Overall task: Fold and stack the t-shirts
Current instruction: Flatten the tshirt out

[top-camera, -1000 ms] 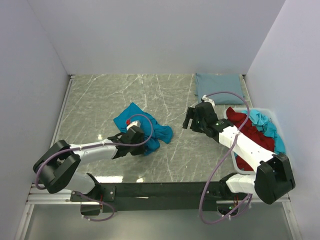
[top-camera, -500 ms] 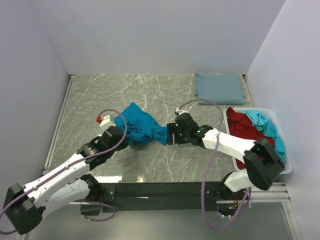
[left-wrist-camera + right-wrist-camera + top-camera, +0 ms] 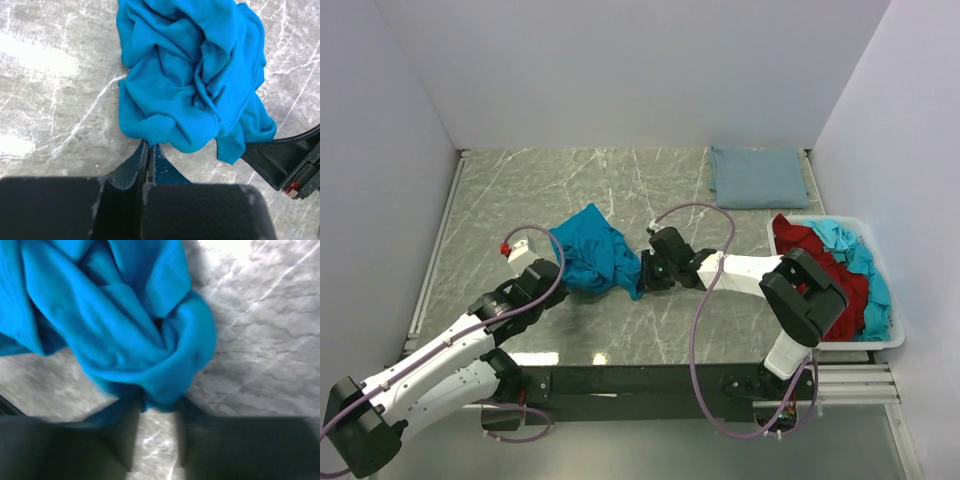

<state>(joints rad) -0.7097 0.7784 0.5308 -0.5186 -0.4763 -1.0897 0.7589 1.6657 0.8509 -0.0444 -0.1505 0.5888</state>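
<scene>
A bright teal-blue t-shirt (image 3: pixel 595 262) lies crumpled on the marble table between my two arms. My left gripper (image 3: pixel 557 268) is shut on its near-left edge; in the left wrist view the fingertips (image 3: pixel 148 145) pinch a small fold of the shirt (image 3: pixel 190 80). My right gripper (image 3: pixel 642 272) sits at the shirt's right end. The blurred right wrist view shows its fingers (image 3: pixel 155 407) close together, with a rolled lump of the teal cloth (image 3: pixel 115 325) between the tips. A dusty grey-blue t-shirt (image 3: pixel 757 177) lies folded flat at the back right.
A white plastic bin (image 3: pixel 895 330) at the right edge holds a dark red shirt (image 3: pixel 810 255) and a light turquoise one (image 3: pixel 845 243). White walls close in the table on three sides. Purple cables loop over both arms.
The right gripper swung left from near the bin to the teal shirt and closed on its right end. The left arm drew back to the left with the shirt's edge, bunching the cloth.
</scene>
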